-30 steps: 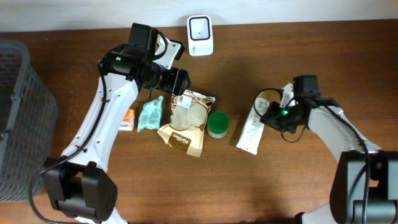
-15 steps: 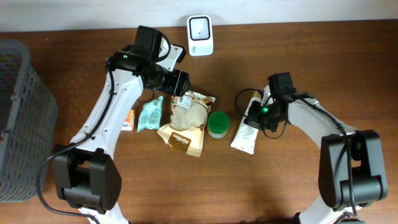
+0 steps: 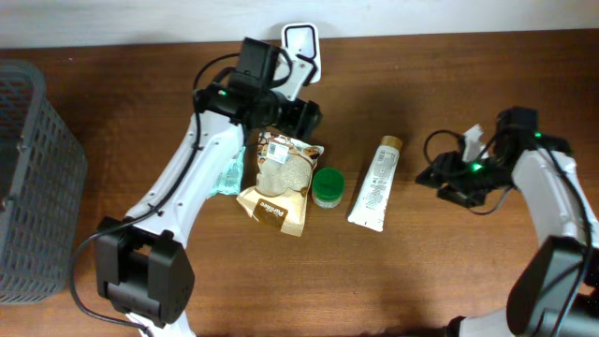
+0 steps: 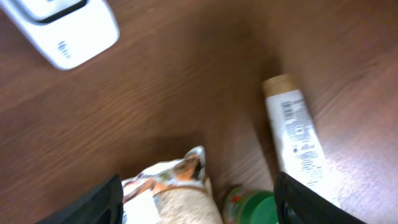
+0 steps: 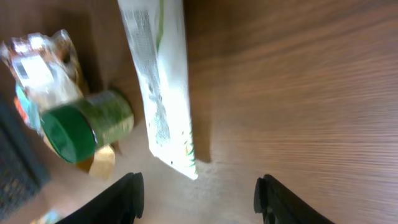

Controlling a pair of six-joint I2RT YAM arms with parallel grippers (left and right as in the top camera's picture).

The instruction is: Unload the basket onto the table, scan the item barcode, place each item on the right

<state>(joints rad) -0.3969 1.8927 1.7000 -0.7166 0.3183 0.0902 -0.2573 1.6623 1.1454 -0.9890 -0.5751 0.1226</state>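
White tube (image 3: 376, 184) beside green jar (image 3: 328, 186)

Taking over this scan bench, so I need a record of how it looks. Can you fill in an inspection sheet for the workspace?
Surface: brown wood table; no spills seen.
Job's things: white scanner at the far edge; tube lying flat, print side up.
Clutter: bag of grain, green-lidded jar beside it, teal packet partly hidden by the left arm.
Grippers: left gripper open and empty, between scanner and bag; right gripper open and empty, right of the tube and apart from it.
Cables: black cables looping by the right arm, more along the left arm.
Surroundings: grey basket at the left; pale wall behind.
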